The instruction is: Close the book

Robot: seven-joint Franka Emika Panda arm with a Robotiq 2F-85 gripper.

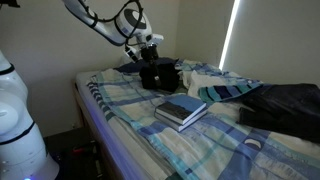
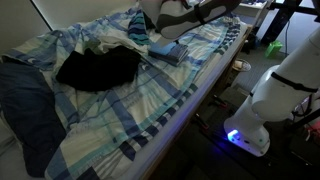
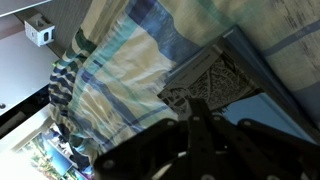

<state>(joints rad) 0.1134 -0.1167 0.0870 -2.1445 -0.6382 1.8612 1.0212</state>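
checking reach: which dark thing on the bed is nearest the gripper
The dark book, right by the gripper; the black cloth lies further along the bed.

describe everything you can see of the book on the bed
The book is a thick rectangular hardback with a dark blue-grey cover and pale page edges. It looks closed, lying flat, cover up, on the blue plaid bedding, angled to the bed's edge. Only the bedding touches it; the gripper hangs apart, above it.
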